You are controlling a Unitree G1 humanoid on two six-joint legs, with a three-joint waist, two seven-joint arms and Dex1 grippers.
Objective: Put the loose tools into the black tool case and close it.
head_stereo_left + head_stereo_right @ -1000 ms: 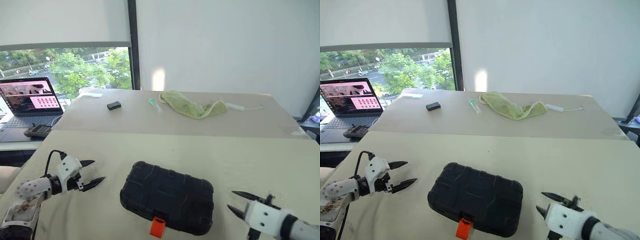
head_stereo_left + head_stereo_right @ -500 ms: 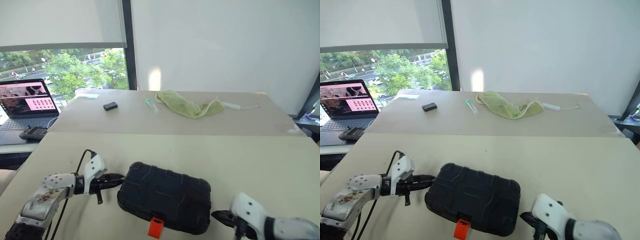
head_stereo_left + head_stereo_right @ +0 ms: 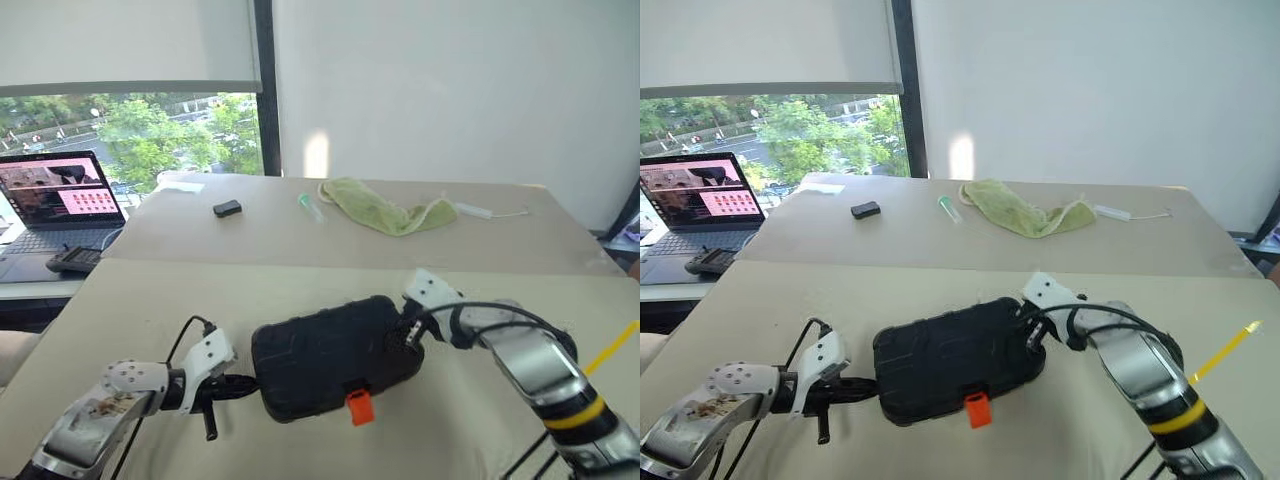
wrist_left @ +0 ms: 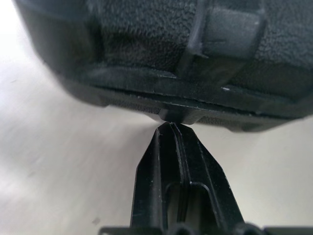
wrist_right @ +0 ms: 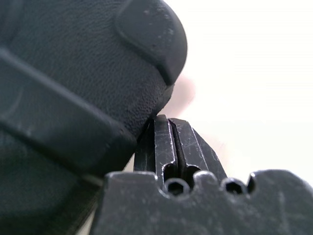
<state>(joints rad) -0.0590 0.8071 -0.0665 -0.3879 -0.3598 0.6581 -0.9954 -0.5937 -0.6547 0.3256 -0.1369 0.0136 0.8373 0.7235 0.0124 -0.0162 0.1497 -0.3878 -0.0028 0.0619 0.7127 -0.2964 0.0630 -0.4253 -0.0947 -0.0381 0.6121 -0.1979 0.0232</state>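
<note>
The black tool case lies closed on the near table, its orange latch facing me. My left gripper is shut, and its tips touch the seam at the case's left end, as the left wrist view shows for the left gripper. My right gripper is shut too, its tips pressed against the case's far right corner; the right wrist view shows the right gripper under that rounded corner. Neither gripper holds anything. The loose tools are out of view.
On the far table lie a small black box, a green tube, a crumpled green cloth and a white cable. A laptop stands on a desk at the left. A yellow rod sticks in at the right.
Both grippers went from open to shut. The left one slid right to the case's left end; the right one swung forward to its far right corner. The case has turned on the table.
</note>
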